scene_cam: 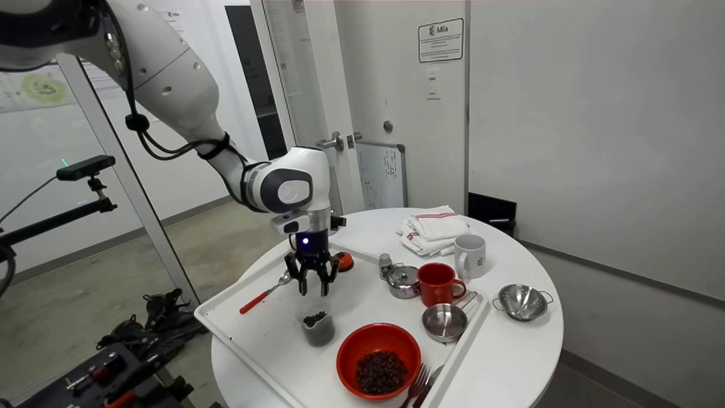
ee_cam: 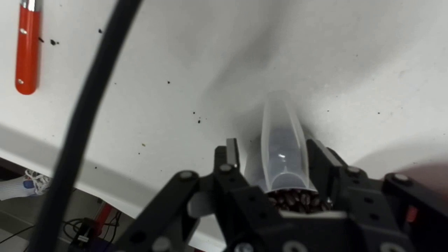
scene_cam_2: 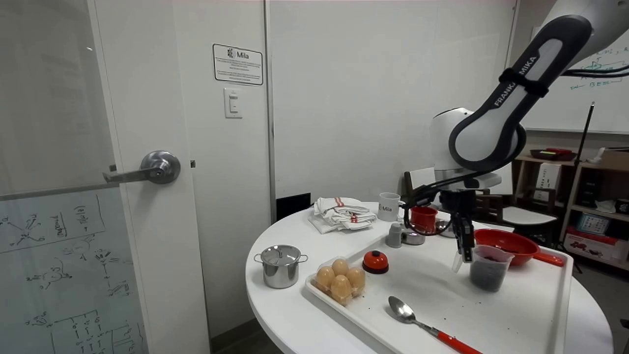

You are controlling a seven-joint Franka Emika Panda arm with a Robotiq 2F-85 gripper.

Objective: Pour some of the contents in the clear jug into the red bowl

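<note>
Jug (scene_cam: 320, 334) of dark beans (ee_cam: 297, 199), red bowl (scene_cam: 374, 339) to its right, end effector (scene_cam: 314, 293) wide, in wrist view we see handle (ee_cam: 281, 148) between fingers (ee_cam: 231, 152)

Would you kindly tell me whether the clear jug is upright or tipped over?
Upright: in an exterior view, the clear jug sits base-down on the tray, its mouth facing up.

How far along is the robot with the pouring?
Dark beans already lie in the red bowl; whether poured, I can't tell. The open gripper hovers by the handle of the clear jug, gripping nothing. Left: grip, lift and tip that upright jug, with beans inside.
</note>
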